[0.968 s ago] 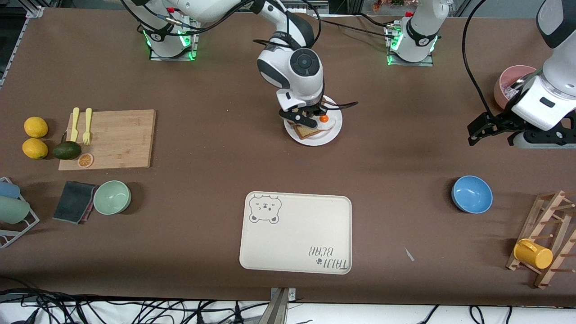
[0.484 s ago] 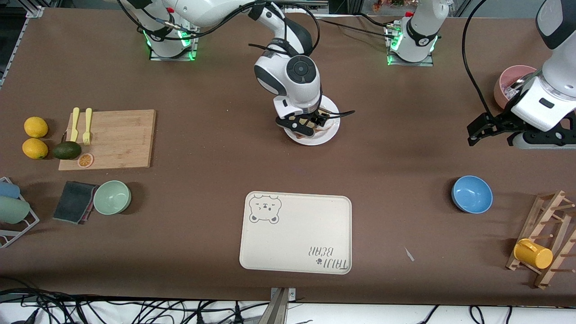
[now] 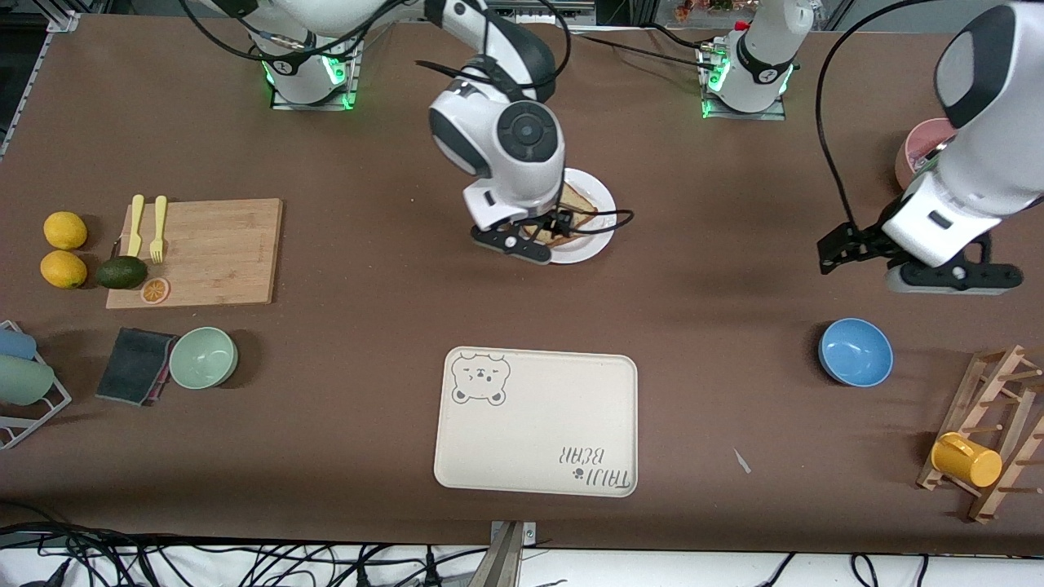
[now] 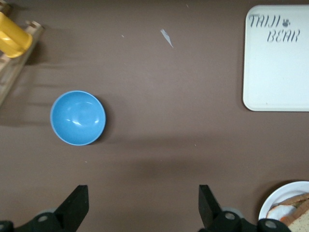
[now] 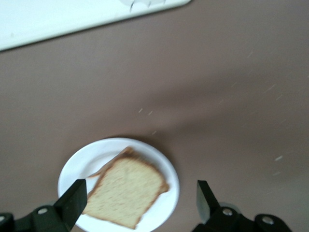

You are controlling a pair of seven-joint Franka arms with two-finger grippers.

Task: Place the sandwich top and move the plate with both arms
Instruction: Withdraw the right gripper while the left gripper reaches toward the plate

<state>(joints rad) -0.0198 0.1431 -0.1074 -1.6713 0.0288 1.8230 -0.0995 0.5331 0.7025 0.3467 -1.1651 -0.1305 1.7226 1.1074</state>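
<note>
The sandwich top [image 5: 126,193], a light tan speckled slice with a brown crust, lies flat on the stack on the white plate [image 5: 166,169]. It hides the layers below, except a thin edge peeking out. In the front view the slice [image 3: 577,205] and the plate [image 3: 602,232] are partly covered by the right arm. My right gripper [image 5: 140,187] is open and empty above the slice, also in the front view [image 3: 548,228]. My left gripper [image 4: 142,192] is open and empty over bare table between the blue bowl and the pink bowl in the front view [image 3: 848,249].
A cream bear tray [image 3: 536,422] lies nearer the camera than the plate. A blue bowl [image 3: 855,351], a pink bowl [image 3: 917,151] and a wooden rack with a yellow mug [image 3: 966,461] are toward the left arm's end. A cutting board [image 3: 214,253], green bowl [image 3: 203,357], lemons and an avocado are toward the right arm's end.
The right gripper has let go of the slice, which now lies on the stack, and has risen and drawn off toward its own end. The left arm has moved toward the middle of the table.
</note>
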